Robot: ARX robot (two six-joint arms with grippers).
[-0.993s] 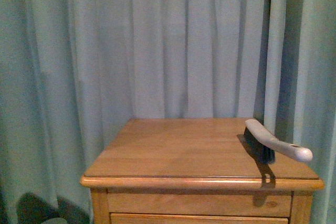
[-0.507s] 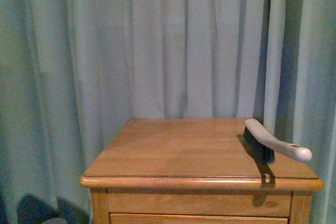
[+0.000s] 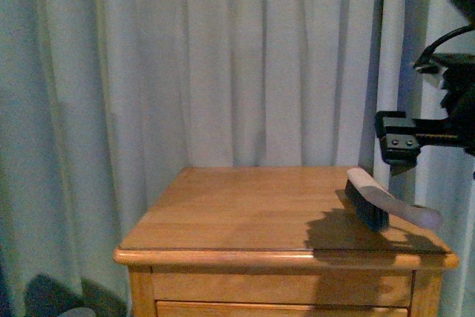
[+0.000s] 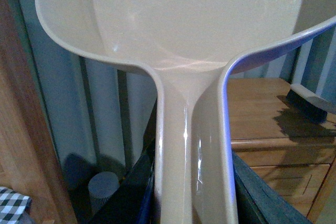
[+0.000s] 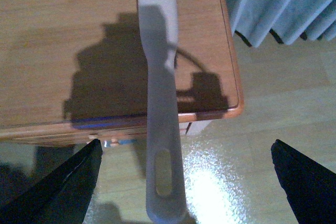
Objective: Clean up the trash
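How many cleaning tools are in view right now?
2. A brush lies near the table's right edge, handle overhanging it. A dustpan is held in the left gripper. Others may be out of view.

tabletop (image 3: 245,209) left: free | brush (image 3: 369,200): right edge | curtain (image 3: 223,64): behind

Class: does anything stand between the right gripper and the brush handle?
Nothing visible does. The right gripper hangs open over the brush handle, which juts past the edge of the wooden table. The left gripper holds the dustpan. No trash shows.
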